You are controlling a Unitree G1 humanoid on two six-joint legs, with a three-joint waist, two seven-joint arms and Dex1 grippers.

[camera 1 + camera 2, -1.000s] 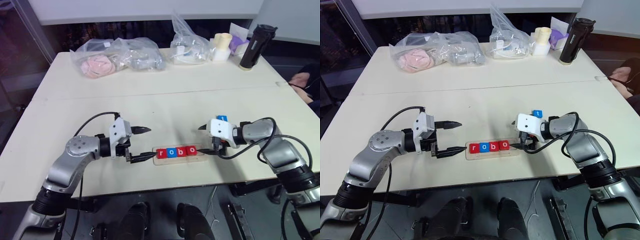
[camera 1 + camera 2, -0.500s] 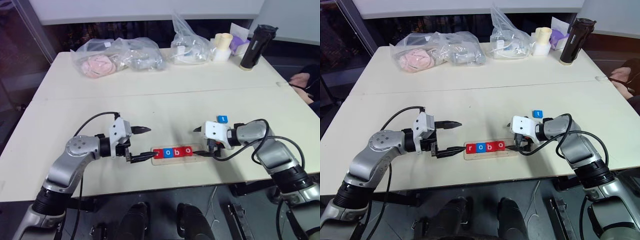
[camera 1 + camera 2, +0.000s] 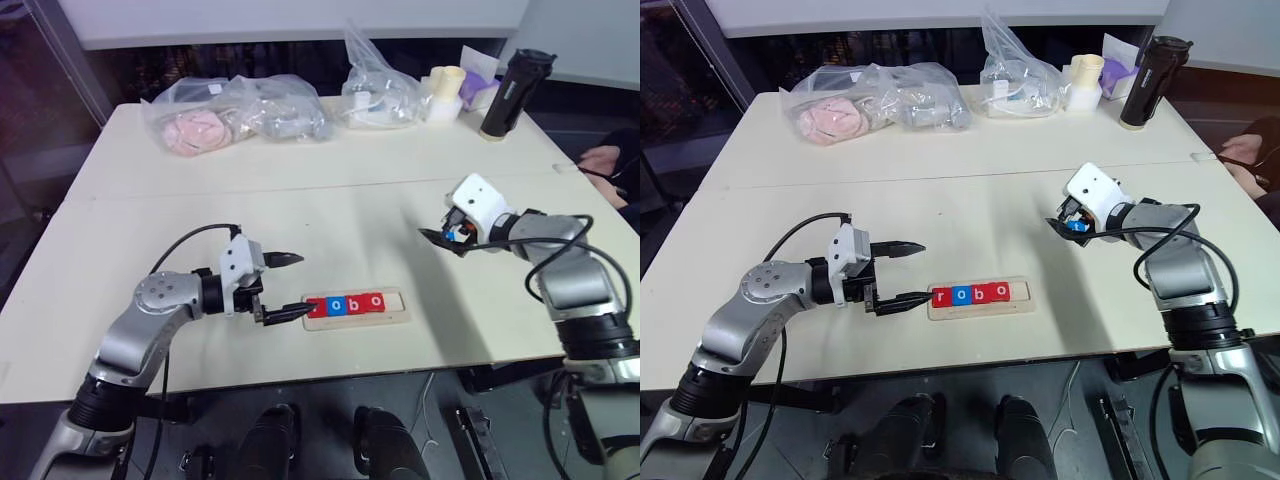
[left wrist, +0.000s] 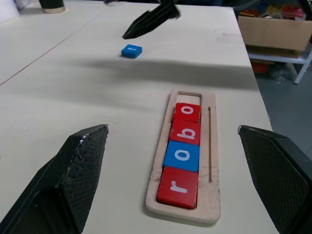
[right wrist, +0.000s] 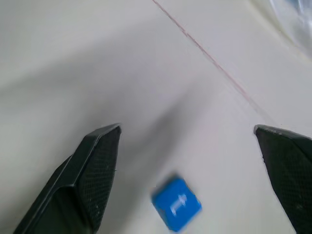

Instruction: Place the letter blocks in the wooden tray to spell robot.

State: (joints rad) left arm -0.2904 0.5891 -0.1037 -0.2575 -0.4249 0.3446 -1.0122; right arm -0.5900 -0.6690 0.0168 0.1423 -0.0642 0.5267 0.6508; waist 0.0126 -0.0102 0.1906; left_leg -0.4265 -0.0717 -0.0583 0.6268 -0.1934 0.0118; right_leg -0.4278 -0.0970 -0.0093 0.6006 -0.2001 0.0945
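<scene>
The wooden tray (image 3: pixel 402 312) lies near the table's front edge, with four letter blocks in it: red r (image 4: pixel 178 186), blue o (image 4: pixel 182 155), red b (image 4: pixel 185 131) and red o (image 4: pixel 187 111). The slot's right end (image 4: pixel 189 99) is bare. My left gripper (image 3: pixel 303 285) stands open just off the tray's left end, touching nothing. The blue t block (image 5: pixel 176 203) lies on the table behind and to the right of the tray. My right gripper (image 5: pixel 186 128) hovers open over that block, with nothing between its fingers.
Plastic bags (image 3: pixel 235 115) of items lie along the table's far side. Beside them are a second bag (image 3: pixel 375 90), a white container (image 3: pixel 445 92) and a black bottle (image 3: pixel 510 92). A person's hand (image 3: pixel 605 160) rests at the right edge. A seam (image 3: pixel 300 190) crosses the table.
My right gripper left the tray's right end, rose and swung back and to the right, over the blue t block. The row of blocks sits slightly further left. The left gripper stayed still.
</scene>
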